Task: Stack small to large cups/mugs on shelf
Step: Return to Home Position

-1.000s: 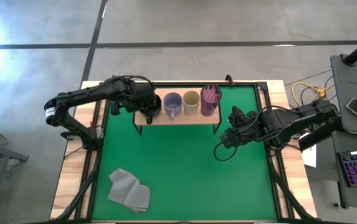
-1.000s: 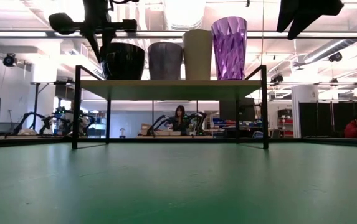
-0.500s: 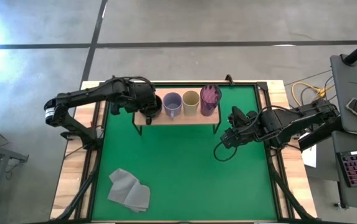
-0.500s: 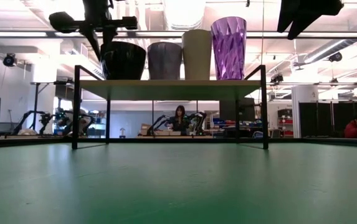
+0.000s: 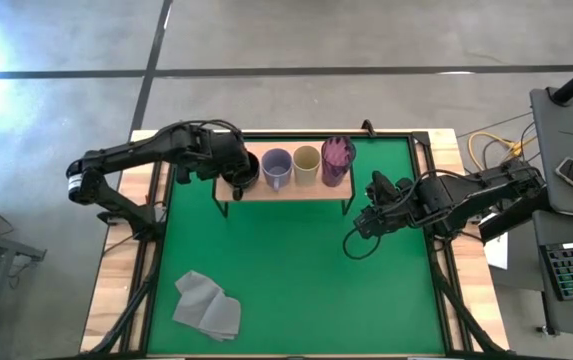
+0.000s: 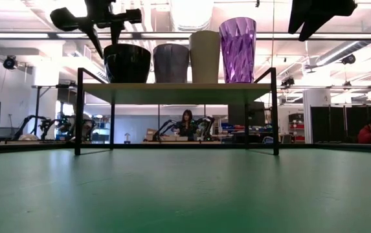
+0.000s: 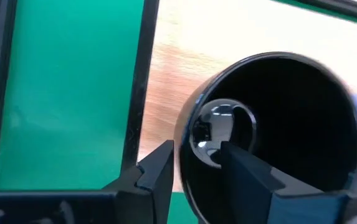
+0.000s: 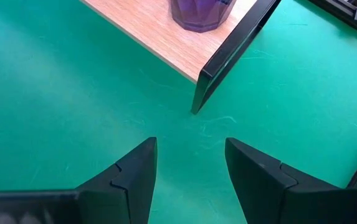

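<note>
Four cups stand in a row, on their bases, on the wooden shelf [image 5: 296, 190] [image 6: 179, 92]. From left to right they are a black mug [image 5: 247, 168] [image 6: 127, 63] [image 7: 278, 118], a lavender mug [image 5: 277, 166] [image 6: 171, 63], a tan cup [image 5: 307, 163] [image 6: 205, 57] and a purple tumbler [image 5: 338, 158] [image 6: 238, 50] [image 8: 197, 12]. My left gripper [image 7: 197, 152] [image 5: 238, 172] is open above the black mug's left rim, one finger outside the wall and one inside, apart from it. My right gripper [image 8: 190, 149] [image 5: 364, 226] hangs open over the green mat, right of the shelf.
A grey folded cloth [image 5: 207, 306] lies on the green mat [image 5: 296, 280] near the front left. The shelf's black leg [image 8: 228, 56] stands just ahead of my right gripper. People sit in the room beyond the table in the low view.
My left gripper has opened and let go of the black mug's wall, then risen a little above the rim. The mug stays upright at the shelf's left end.
</note>
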You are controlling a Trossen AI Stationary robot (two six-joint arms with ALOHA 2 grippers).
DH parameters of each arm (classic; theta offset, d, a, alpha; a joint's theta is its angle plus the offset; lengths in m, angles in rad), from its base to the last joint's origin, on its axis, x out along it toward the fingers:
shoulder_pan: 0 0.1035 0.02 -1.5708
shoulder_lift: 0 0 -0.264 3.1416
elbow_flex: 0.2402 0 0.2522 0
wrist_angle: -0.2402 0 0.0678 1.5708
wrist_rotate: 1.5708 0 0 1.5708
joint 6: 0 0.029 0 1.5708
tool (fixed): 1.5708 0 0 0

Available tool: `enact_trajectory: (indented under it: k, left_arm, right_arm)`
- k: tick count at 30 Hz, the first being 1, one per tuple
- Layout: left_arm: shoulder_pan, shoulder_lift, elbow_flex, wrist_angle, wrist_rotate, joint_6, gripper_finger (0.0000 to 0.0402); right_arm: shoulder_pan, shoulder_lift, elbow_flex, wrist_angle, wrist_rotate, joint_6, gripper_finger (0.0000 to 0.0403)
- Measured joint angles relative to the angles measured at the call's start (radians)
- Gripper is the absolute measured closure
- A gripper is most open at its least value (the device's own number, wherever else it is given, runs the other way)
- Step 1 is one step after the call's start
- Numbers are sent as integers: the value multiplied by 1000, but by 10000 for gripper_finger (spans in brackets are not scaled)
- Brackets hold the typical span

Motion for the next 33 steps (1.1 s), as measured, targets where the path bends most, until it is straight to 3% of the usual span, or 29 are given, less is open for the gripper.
enact_trajectory:
  k: [8, 14, 19, 21, 24, 26, 29, 33]
  left_arm:
    - [-28, -46, 40, 0, -9, 25, 285]
    - [-141, -99, 68, 22, -14, 50, 285]
    - [-329, -148, 68, 279, -83, 89, 285]
    - [-426, -150, 65, 435, -161, 174, 285]
    - [-570, -134, 58, 694, -266, 415, 285]
    - [-632, -118, 55, 778, -316, 605, 285]
    - [-683, -103, 54, 854, -298, 676, 285]
    - [-753, -66, 51, 1017, -207, 844, 285]
  right_arm:
    - [0, 0, -3, 0, 1, -5, 220]
    - [0, 0, -1, 0, 3, -80, 220]
    - [0, -2, 17, 6, 3, -90, 220]
    - [0, -2, 37, 11, -13, -90, 220]
    - [9, -2, 53, 13, -66, -97, 220]
    - [11, -2, 54, 16, -87, -91, 220]
    - [18, -3, 68, 35, -116, -52, 220]
    - [136, -13, 102, 270, -145, -287, 220]
